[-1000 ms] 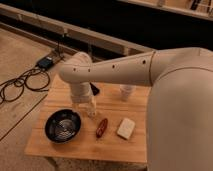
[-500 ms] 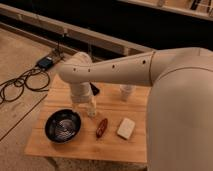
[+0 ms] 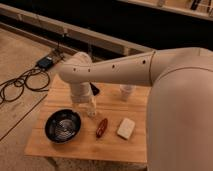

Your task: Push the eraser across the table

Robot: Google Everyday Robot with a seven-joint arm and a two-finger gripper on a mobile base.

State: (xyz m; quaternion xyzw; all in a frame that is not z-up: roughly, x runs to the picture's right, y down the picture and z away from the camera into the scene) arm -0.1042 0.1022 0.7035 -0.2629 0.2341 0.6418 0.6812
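The eraser (image 3: 126, 128) is a flat cream-white block lying on the wooden table (image 3: 55, 145), right of centre near the front. A red-brown oblong thing (image 3: 101, 127) lies just left of it. My gripper (image 3: 90, 110) hangs from the white arm over the table's middle, pointing down. It is left of the eraser and behind the red-brown thing, apart from both. My arm (image 3: 150, 70) reaches in from the right.
A black bowl (image 3: 62, 125) sits at the front left of the table. An upright white ribbed cylinder (image 3: 127, 92) stands at the back right. A small dark object (image 3: 95, 90) lies behind the gripper. Cables and a power box (image 3: 45, 62) lie on the floor to the left.
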